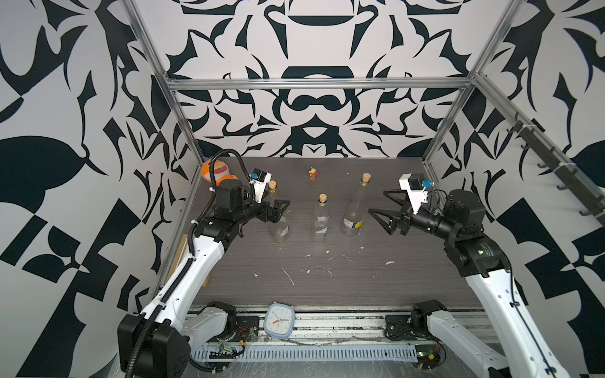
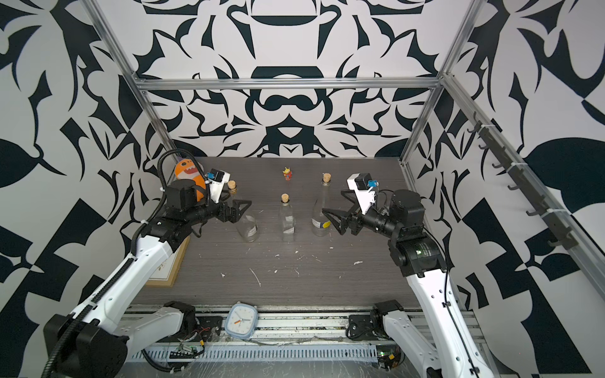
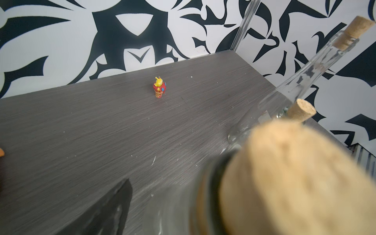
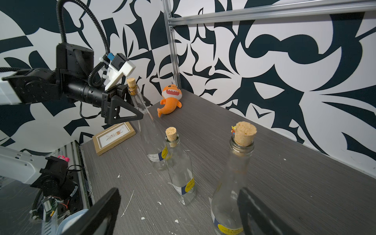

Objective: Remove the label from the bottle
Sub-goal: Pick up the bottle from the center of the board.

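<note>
Your left gripper [image 4: 146, 110] sits at the neck of the left bottle [image 1: 279, 229], just under its cork [image 4: 131, 82]. The jaws are apart with the neck between them. In the left wrist view, bare table shows between the one visible finger [image 3: 114, 207] and the glass, so nothing is clamped. That bottle stands on the table [image 1: 327, 281], and its label [image 4: 157, 156] sits low on the body, well below the gripper.

Your right gripper [image 1: 377, 201] is spread wide and holds nothing. Its fingertips point at the right bottle [image 1: 353, 212], near it but not touching; a label with a yellow patch is low on that bottle too.

The middle bottle [image 1: 320, 222] stands between the other two, clear of both grippers. White paper scraps [image 1: 288, 276] lie in front of the bottles.
</note>
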You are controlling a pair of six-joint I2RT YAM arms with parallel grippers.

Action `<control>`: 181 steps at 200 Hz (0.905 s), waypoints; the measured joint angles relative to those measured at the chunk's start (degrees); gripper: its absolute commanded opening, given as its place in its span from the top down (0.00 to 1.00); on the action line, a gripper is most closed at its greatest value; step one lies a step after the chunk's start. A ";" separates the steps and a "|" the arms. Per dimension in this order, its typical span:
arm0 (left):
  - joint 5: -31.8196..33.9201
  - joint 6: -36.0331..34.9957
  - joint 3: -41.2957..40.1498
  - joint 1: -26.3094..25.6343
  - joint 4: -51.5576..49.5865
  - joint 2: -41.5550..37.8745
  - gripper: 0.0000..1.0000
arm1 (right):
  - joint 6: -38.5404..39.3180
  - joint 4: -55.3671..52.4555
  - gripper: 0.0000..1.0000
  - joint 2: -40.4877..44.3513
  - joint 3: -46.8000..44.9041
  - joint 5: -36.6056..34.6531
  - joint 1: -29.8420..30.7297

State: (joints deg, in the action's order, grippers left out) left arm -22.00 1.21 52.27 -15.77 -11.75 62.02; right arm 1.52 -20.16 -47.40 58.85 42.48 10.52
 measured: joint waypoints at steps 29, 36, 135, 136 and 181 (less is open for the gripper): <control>-0.37 1.51 -4.04 -0.02 2.84 -1.66 0.01 | 0.02 0.28 0.07 -1.27 0.00 0.20 0.98; -0.44 1.79 -4.90 -0.07 3.85 -1.64 0.01 | 0.02 0.31 0.07 -1.46 0.00 0.20 1.20; 3.17 3.52 -14.10 -0.26 15.87 1.05 0.01 | 0.72 0.26 0.07 -1.73 0.00 -0.11 3.13; 3.19 3.50 -14.16 -0.26 15.98 1.05 0.01 | 0.72 0.26 0.07 -1.75 0.00 -0.11 3.13; 2.84 3.65 -15.13 -0.26 20.02 2.08 0.00 | 1.29 0.24 0.07 -1.95 0.00 -0.28 3.58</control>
State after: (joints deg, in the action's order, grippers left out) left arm -19.16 4.86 37.15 -16.03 8.27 64.10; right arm 2.81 -19.92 -49.34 58.85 42.19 14.11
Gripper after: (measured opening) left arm 0.992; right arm 0.927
